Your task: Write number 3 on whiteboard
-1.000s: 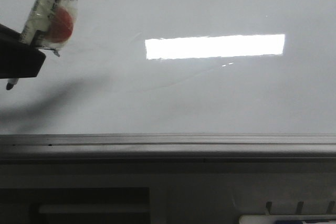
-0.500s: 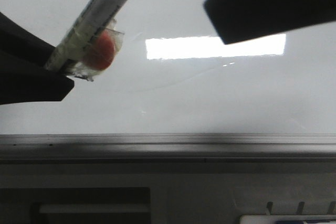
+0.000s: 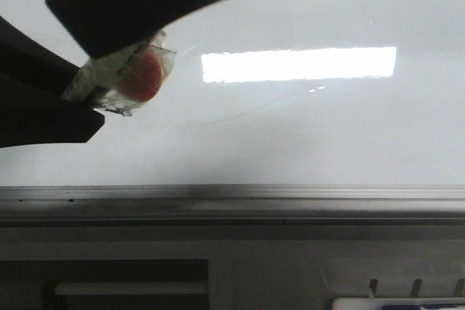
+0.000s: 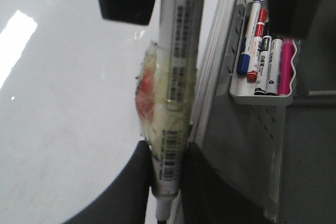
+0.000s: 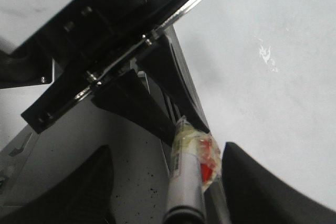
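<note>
The whiteboard (image 3: 312, 136) fills the front view, glossy, with a bright rectangular reflection (image 3: 298, 64). No black number 3 shows on it. My left gripper (image 3: 76, 96) is shut on a white marker pen (image 4: 176, 77) near its tip end. Clear tape with a red patch (image 3: 138, 76) is wrapped round the pen. In the left wrist view the left gripper (image 4: 167, 166) clamps the pen's barcode part. My right gripper (image 3: 145, 12) hides the pen's upper half in the front view. In the right wrist view it (image 5: 168, 192) stands open, a finger on each side of the pen (image 5: 184, 182), apart from it.
The board's grey metal bottom rail (image 3: 232, 197) runs across below. A white tray (image 4: 262, 98) holding several coloured markers hangs below the rail; its edge shows at the front view's lower right (image 3: 392, 303).
The left gripper has tilted the pen up to the right. The right gripper has come in from the upper right and moved left over the pen's upper half.
</note>
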Available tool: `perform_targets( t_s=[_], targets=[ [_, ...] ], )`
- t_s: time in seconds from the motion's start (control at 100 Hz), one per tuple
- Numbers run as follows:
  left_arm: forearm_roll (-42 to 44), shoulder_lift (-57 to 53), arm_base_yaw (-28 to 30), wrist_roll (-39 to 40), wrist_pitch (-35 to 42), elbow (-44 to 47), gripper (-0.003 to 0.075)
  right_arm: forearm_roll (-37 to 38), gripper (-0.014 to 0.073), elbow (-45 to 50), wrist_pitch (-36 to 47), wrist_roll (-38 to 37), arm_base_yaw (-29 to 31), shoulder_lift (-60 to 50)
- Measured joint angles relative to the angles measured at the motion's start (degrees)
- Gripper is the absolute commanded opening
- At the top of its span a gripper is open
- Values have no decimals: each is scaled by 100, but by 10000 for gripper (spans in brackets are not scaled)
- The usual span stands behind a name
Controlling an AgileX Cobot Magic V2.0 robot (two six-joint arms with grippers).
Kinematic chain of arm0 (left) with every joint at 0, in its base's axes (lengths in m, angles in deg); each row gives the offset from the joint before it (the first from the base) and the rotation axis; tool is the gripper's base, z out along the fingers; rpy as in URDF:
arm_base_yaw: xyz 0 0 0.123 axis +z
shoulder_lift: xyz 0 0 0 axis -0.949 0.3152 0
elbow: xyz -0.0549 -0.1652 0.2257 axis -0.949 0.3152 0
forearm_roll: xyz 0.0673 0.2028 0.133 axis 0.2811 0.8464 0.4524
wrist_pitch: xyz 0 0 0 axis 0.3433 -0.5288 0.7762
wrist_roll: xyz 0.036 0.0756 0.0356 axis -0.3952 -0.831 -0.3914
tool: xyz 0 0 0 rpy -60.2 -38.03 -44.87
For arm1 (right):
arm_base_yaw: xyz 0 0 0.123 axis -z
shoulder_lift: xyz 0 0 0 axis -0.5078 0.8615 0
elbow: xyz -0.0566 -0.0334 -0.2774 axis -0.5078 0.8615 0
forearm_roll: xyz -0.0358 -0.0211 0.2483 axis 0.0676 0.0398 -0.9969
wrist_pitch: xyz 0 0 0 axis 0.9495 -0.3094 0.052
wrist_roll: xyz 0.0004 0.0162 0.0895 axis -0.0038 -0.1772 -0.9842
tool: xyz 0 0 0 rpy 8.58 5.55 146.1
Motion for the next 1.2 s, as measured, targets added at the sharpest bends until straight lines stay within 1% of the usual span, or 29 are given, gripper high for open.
perform_targets(
  t_s=[0.03,0.05,0.07,0.08,0.1,0.11,0.12,0.13,0.14,0.15,0.17,0.2,0.26,0.3,0.32,0.34,0.37,0.38,0.4,0.45,0.47,0.48,0.51,0.57,0.71,0.8,0.95,1.07,1.2],
  targets=[
    [0,0,0,0,0,0,-20,0,360,-9,13,0,0,51],
    [0,0,0,0,0,0,-20,0,322,-9,13,0,0,86],
    [0,0,0,0,0,0,-20,0,268,-9,13,0,0,114],
    [0,0,0,0,0,0,-20,0,225,-9,13,0,0,113],
    [0,0,0,0,0,0,-20,0,178,-9,13,0,0,148],
    [0,0,0,0,0,0,-20,0,127,-9,13,0,0,150],
    [0,0,0,0,0,0,-20,0,100,-9,13,0,0,164],
    [0,0,0,0,0,0,-20,0,47,-9,13,0,0,179],
    [0,0,0,0,0,0,-20,0,20,-9,13,0,0,192],
    [0,0,0,0,0,0,-20,0,-33,-9,13,0,0,190],
    [0,0,0,0,0,0,-20,0,-70,-9,13,4,0,205],
    [6,0,0,0,-48,0,-20,12,-57,-9,33,4,0,231],
    [-31,0,0,25,-75,0,-13,59,-64,-9,99,13,11,257],
    [-60,0,0,34,-90,0,15,74,-63,-13,110,27,11,267],
    [-94,0,0,34,-97,0,38,74,-63,-13,110,27,11,271],
    [-136,0,0,34,-111,0,79,74,-63,-13,110,27,11,282],
    [-198,0,0,34,-122,0,116,74,-63,-22,110,38,11,282],
    [-214,0,0,34,-122,0,143,74,-63,-22,110,31,11,282],
    [-259,0,0,34,-122,0,171,74,-63,-22,110,31,11,282],
    [-350,-11,0,23,-135,0,285,62,-64,-22,110,31,11,285],
    [-378,-11,0,23,-135,0,312,52,-64,-22,94,31,11,285],
    [-391,-26,0,23,-146,0,348,40,-64,-22,85,31,11,285],
    [-421,-51,0,23,-159,0,388,29,-64,-22,49,31,11,295],
    [-478,-150,0,23,-197,0,423,29,-64,-22,-26,41,11,294],
    [-837,-528,0,23,-345,0,417,44,-64,-45,-61,53,11,294],
    [-992,-848,0,23,-587,0,414,45,-64,-149,-209,42,82,294],
    [-1192,-1318,0,129,-1025,0,339,45,-64,-565,-416,42,462,294],
    [-1237,-1622,66,341,-1053,0,277,53,-62,-891,-500,27,903,294],
    [-1248,-1768,318,415,-1064,0,255,53,-62,-1100,-537,-56,1276,306]
  ],
)
